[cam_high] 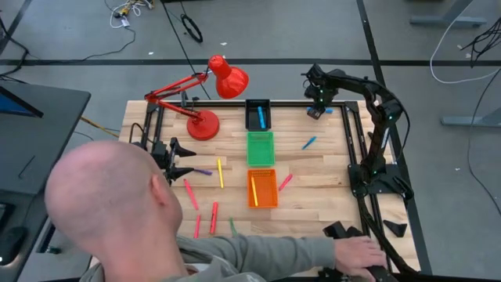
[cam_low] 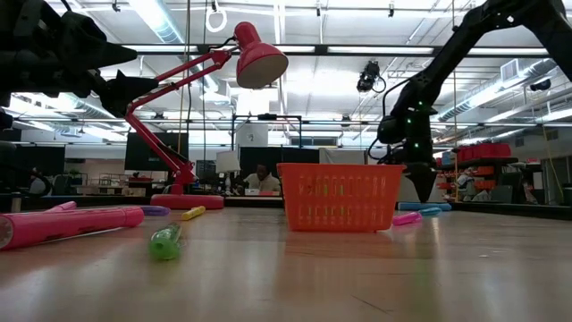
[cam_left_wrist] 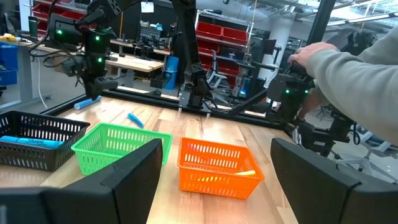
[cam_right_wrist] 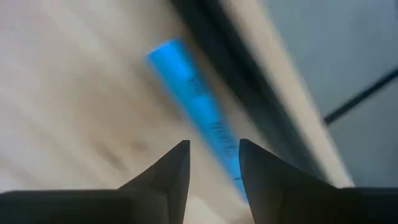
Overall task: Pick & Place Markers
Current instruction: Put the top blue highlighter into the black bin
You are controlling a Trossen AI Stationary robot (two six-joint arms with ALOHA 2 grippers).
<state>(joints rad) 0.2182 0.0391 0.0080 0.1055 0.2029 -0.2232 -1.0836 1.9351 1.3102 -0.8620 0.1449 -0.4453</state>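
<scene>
At the desk's [cam_high: 329, 168] far corner, the right claw [cam_high: 315, 110], parted, hovers over a blue marker [cam_right_wrist: 199, 115]; two markers sit in trays, most lie loose; the left claw [cam_high: 188, 160] waits spread.

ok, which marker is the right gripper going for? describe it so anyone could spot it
Start at the black tray on the table's far edge, then go along that edge to the right gripper, which hangs over the far right corner. The blue marker lies on the wood just beyond its open fingers, beside the dark frame rail. The other loose blue marker lies nearer the table's middle, away from the rail.
</scene>
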